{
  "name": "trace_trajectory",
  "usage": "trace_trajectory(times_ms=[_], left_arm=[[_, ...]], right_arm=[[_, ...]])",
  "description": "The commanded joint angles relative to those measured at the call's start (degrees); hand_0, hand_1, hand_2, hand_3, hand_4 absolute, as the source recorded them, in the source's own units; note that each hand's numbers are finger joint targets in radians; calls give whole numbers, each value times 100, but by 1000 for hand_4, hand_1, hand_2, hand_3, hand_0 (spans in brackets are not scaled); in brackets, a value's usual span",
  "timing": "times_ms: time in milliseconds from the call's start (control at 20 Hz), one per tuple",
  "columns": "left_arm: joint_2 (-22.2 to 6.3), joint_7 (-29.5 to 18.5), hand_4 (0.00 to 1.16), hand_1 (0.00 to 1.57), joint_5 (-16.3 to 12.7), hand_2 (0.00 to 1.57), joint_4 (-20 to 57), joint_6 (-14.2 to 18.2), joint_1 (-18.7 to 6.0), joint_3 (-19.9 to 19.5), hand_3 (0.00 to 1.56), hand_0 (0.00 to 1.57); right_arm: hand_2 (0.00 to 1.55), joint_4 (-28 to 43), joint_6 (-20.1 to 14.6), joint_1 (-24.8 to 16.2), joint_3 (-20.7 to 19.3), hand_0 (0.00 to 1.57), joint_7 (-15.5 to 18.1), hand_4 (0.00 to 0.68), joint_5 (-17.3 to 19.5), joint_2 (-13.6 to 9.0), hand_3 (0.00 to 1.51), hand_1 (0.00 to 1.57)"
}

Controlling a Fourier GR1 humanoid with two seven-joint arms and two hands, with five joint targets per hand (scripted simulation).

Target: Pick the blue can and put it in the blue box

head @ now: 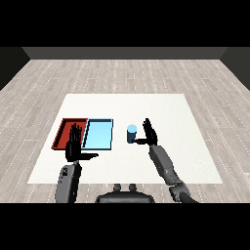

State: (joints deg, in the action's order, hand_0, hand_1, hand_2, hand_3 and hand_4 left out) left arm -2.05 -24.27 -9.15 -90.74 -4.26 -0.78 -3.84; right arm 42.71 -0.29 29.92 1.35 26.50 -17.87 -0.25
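A small blue can (131,134) stands upright on the white table (166,112), just right of the light blue tray (98,134). My right hand (150,133) is right beside the can on its right, fingers straight and raised, thumb reaching toward the can's base. The hand is open and nothing is held. My left hand (74,144) hovers over the near edge of the red tray (65,131), fingers straight up and thumb out to the right, open and holding nothing.
The red tray and the light blue tray lie side by side at the table's left. Bare white table stretches to the right of the can and toward the far edge. A wooden floor surrounds the table.
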Motion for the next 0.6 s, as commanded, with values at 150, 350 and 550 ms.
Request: trace_trajectory(times_ms=[150, 350, 550], left_arm=[[33, -205, 0, 0, 53, 0, -131, -96, 397, 95, 0, 0], [-42, -152, 0, 0, 26, 0, 24, -84, 73, -6, 0, 0], [-92, -453, 0, 0, -21, 0, 441, -242, -33, -108, 0, 0]], right_arm=[[0, -1168, 72, 649, 265, 0, 469, 0, -456, 25, 0, 0], [0, -1681, 145, 913, 270, 0, 793, 0, -549, 25, 0, 0], [0, -1352, -9, 777, 584, 0, 664, 0, -651, 25, 0, 0]])
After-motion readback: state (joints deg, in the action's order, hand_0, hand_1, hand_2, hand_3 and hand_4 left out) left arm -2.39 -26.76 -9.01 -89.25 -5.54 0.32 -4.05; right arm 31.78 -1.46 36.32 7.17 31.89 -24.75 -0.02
